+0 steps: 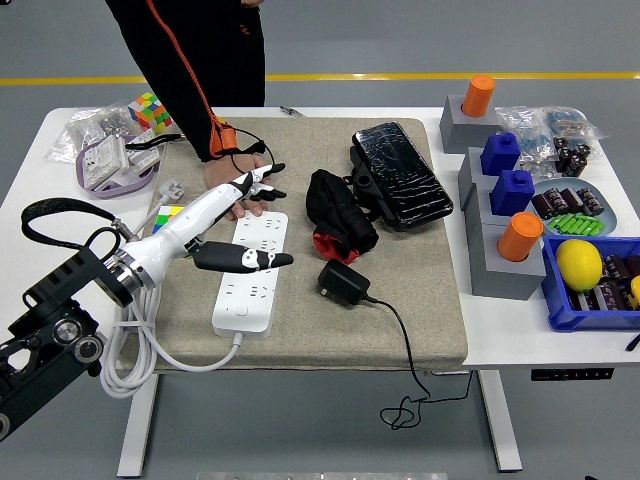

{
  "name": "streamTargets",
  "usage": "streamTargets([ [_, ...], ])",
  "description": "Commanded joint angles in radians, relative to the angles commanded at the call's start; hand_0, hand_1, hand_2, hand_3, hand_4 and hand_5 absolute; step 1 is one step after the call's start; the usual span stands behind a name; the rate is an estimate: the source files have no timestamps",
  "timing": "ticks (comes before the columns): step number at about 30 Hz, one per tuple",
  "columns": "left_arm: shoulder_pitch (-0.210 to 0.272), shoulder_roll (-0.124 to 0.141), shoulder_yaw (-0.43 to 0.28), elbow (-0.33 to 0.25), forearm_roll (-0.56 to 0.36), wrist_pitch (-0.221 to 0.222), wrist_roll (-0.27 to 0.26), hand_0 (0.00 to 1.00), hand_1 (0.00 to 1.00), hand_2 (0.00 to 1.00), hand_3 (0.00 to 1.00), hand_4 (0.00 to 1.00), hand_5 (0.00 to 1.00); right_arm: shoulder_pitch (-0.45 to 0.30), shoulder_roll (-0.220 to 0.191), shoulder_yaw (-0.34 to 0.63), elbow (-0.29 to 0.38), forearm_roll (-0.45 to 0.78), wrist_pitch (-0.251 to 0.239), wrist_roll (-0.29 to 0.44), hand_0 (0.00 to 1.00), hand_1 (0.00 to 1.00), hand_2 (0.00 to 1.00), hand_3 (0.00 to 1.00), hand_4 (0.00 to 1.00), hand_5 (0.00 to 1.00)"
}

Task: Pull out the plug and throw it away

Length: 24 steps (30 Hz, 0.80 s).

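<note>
Above power strip (250, 283), left hand (235, 215) outstretched

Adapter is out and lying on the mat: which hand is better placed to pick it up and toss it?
Left, probably. The left hand hangs open over the power strip, with the black adapter just to its right. No right arm is in view.
</note>
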Motion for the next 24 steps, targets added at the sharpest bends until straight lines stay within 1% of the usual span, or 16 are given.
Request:
streamTargets([
  [2, 0.023, 0.016, -0.014, -0.026, -0.002, -0.055, 0.059, 0.227, 0.23, 0.285, 0.831, 0.916, 0.321, 0.0, -0.001, 0.002, 0.0, 0.0, 0.0, 0.0, 0.636, 0.676, 0.683, 0.596, 0.997, 0.471],
  [3, 0.036, 0.027, -0.024, -0.045, -0.003, -0.096, 0.105, 0.102, 0.06, 0.156, 0.818, 0.775, 0.309, 0.0, -0.001, 0.003, 0.0, -0.001, 0.0, 0.0, 0.636, 0.675, 0.683, 0.596, 0.997, 0.47],
  [6, 0.052, 0.041, -0.035, -0.07, -0.018, -0.164, 0.189, 0.102, 0.06, 0.156, 0.818, 0.775, 0.309, 0.001, -0.001, 0.002, 0.0, 0.0, 0.0, 0.0, 0.636, 0.675, 0.683, 0.596, 0.997, 0.47],
  [8, 0.061, 0.048, -0.043, -0.084, -0.032, -0.21, 0.259, 0.102, 0.06, 0.156, 0.818, 0.775, 0.309, 0.003, -0.001, 0.001, 0.0, 0.0, 0.001, -0.001, 0.636, 0.675, 0.683, 0.596, 0.997, 0.47],
  [9, 0.064, 0.05, -0.046, -0.088, -0.034, -0.221, 0.284, 0.084, 0.064, 0.156, 0.873, 0.617, 0.207, 0.003, -0.001, 0.0, 0.0, 0.001, 0.001, 0.0, 0.636, 0.676, 0.683, 0.596, 0.997, 0.47],
  [12, 0.074, 0.054, -0.057, -0.107, -0.046, -0.259, 0.364, 0.084, 0.064, 0.156, 0.873, 0.617, 0.207, 0.003, -0.002, -0.003, 0.0, 0.002, 0.001, -0.001, 0.636, 0.676, 0.683, 0.596, 0.997, 0.47],
  [14, 0.077, 0.056, -0.058, -0.116, -0.053, -0.275, 0.398, 0.084, 0.064, 0.156, 0.873, 0.617, 0.207, 0.003, -0.002, -0.004, 0.0, 0.002, 0.001, -0.001, 0.636, 0.676, 0.683, 0.596, 0.997, 0.47],
  [15, 0.076, 0.057, -0.057, -0.119, -0.054, -0.283, 0.413, 0.081, 0.066, 0.157, 0.89, 0.595, 0.172, 0.003, -0.003, -0.005, -0.001, 0.002, 0.001, -0.001, 0.636, 0.676, 0.683, 0.596, 0.997, 0.47],
  [16, 0.076, 0.058, -0.055, -0.122, -0.056, -0.292, 0.43, 0.081, 0.066, 0.157, 0.89, 0.595, 0.172, 0.003, -0.003, -0.006, -0.001, 0.002, 0.001, -0.001, 0.636, 0.676, 0.683, 0.596, 0.997, 0.47],
  [20, 0.077, 0.062, -0.046, -0.127, -0.054, -0.31, 0.468, 0.081, 0.066, 0.157, 0.89, 0.595, 0.172, 0.003, -0.004, -0.009, 0.0, 0.004, 0.001, -0.001, 0.636, 0.676, 0.683, 0.596, 0.997, 0.47],
  [21, 0.079, 0.063, -0.046, -0.13, -0.053, -0.316, 0.477, 0.079, 0.064, 0.153, 0.886, 0.585, 0.186, 0.003, -0.004, -0.01, 0.0, 0.004, 0.0, -0.001, 0.635, 0.676, 0.683, 0.595, 0.996, 0.471],
  [24, 0.09, 0.073, -0.048, -0.156, -0.058, -0.326, 0.498, 0.079, 0.064, 0.153, 0.886, 0.585, 0.186, 0.003, -0.005, -0.013, 0.0, 0.005, 0.001, -0.001, 0.635, 0.676, 0.683, 0.595, 0.996, 0.471],
])
